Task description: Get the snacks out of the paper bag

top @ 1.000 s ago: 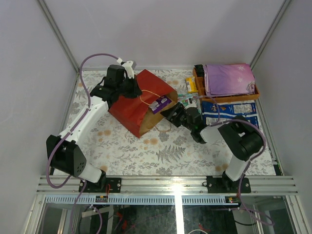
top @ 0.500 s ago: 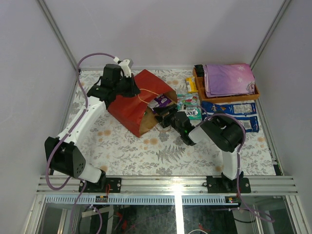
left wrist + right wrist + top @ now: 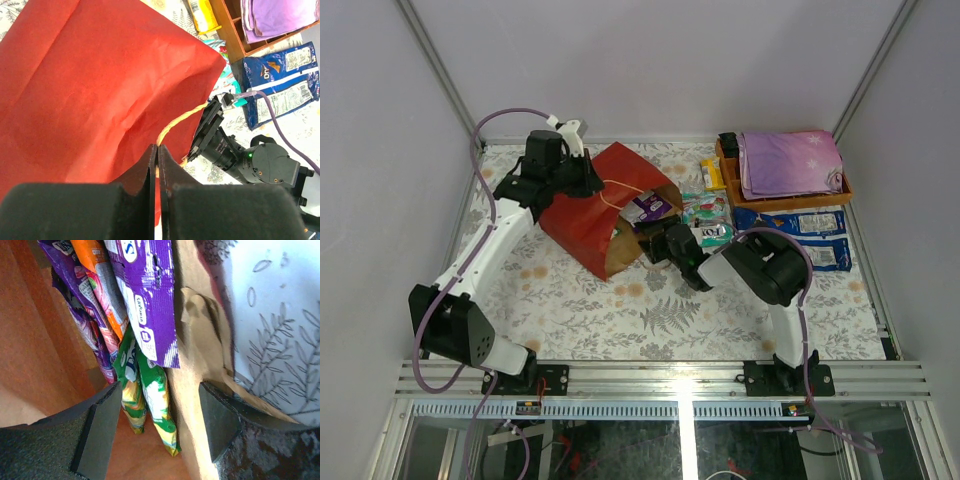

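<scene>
Spanning between pale walls (image 3: 650,60), fern-print tablecloth (image 3: 650,310); left end effector (image 3: 157,149) pinching bag handle (image 3: 176,124), right end effector (image 3: 160,388) wide

a robot lab test cell — white panel walls (image 3: 650,60), aluminium frame rail (image 3: 620,378).

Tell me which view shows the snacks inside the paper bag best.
Right wrist: it looks into the paper bag, showing purple packets, an orange packet and green packets ahead of the right gripper's open fingers. Top external shows only one purple packet at the mouth; left wrist only the bag's red outside.
</scene>
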Robot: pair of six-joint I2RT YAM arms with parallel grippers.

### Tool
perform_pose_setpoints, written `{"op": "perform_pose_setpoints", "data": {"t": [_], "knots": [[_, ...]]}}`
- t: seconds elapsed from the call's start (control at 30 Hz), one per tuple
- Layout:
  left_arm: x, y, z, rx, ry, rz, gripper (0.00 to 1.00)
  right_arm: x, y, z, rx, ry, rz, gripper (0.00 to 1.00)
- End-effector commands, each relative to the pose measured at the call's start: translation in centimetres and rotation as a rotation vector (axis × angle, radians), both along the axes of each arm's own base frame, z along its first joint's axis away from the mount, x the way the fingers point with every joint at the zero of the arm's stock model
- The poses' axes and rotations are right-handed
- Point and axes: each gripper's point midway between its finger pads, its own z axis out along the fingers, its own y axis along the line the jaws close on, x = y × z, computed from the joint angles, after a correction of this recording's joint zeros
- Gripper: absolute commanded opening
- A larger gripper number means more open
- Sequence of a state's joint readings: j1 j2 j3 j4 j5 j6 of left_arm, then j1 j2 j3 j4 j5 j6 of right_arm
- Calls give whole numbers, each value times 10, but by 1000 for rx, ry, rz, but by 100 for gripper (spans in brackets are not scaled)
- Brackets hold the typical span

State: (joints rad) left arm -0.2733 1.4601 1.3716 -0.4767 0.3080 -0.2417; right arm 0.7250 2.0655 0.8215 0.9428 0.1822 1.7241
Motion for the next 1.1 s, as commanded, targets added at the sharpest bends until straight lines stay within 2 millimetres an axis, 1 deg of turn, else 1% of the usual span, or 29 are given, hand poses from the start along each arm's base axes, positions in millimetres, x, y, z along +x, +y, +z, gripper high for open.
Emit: {"op": "perform_pose_setpoints", "data": {"t": [0.0,0.2,0.37,0.47,0.57,0.63,0.73,0.77,0.83,0.93,1.0,1.07], "knots": [[6,10,25,-34,-89,35,0,14,3,2,-37,7,-60,71],[6,11,27,-46,-89,33,0,23,-3,-5,-100,30,-119,71],[6,12,29,-54,-91,31,0,32,-2,-11,-117,44,-161,71],[6,13,29,-58,-89,32,0,38,0,-14,-118,46,-180,69],[6,14,29,-60,-90,33,0,45,3,-11,-113,34,-196,63],[6,14,29,-62,-89,32,0,49,5,-5,-116,8,-194,57],[6,15,30,-68,-89,35,0,50,7,11,-124,-47,-182,42],[6,15,30,-70,-89,34,0,50,8,19,-115,-81,-174,35],[7,16,30,-72,-90,39,0,49,10,29,-105,-124,-151,26],[7,19,31,-73,-93,48,0,46,16,36,-101,-153,-112,10],[8,23,33,-72,-100,60,0,44,21,42,-99,-172,-81,1],[8,27,34,-67,-105,75,0,41,26,45,-101,-182,-54,0]]}}
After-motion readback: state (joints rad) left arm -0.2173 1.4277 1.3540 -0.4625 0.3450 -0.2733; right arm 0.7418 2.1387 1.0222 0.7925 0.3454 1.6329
